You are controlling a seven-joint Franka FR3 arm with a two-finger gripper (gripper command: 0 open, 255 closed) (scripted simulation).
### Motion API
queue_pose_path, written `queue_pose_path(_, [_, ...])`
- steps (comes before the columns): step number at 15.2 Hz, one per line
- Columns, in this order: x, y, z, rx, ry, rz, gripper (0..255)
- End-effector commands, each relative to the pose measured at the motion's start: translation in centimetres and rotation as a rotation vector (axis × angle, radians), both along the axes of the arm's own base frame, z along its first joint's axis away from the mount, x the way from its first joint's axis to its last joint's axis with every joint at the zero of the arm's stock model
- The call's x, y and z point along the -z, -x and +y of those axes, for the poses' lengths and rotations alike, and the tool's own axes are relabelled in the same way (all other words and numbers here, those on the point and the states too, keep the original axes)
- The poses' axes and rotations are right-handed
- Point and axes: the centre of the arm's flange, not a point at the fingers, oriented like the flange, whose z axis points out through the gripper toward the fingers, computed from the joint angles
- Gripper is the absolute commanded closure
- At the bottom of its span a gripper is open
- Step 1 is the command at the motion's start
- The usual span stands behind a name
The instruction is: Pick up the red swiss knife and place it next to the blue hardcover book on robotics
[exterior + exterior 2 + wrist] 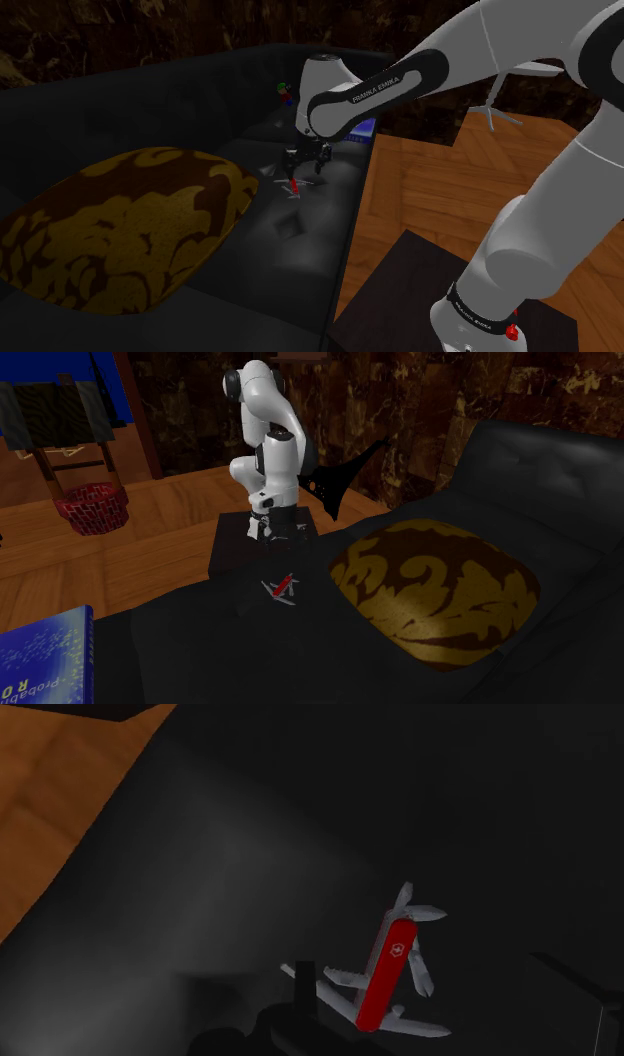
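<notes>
step 1 of 2, grasping, as I judge | red swiss knife (388, 966), blades fanned, just beneath gripper (305, 168) over dark sofa seat (300, 265) | grip: spread or pinching, cannot tell | next: confirm hold, lift, carry to blue book (45, 657), well away from hand
</notes>
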Motion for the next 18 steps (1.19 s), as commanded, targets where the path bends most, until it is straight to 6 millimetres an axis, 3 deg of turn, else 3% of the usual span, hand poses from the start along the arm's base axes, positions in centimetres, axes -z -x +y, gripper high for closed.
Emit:
queue_pose_path(1, [2.1,-1.6,0.4,0.031,-0.01,-0.003,0])
queue_pose_path(3, [3.4,-2.7,0.5,0.049,-0.015,-0.004,0])
queue_pose_path(10, [7.4,-3.2,0.4,0.049,-0.015,-0.004,0])
queue_pose_path(18, [7.4,-3.2,0.4,0.049,-0.015,-0.004,0])
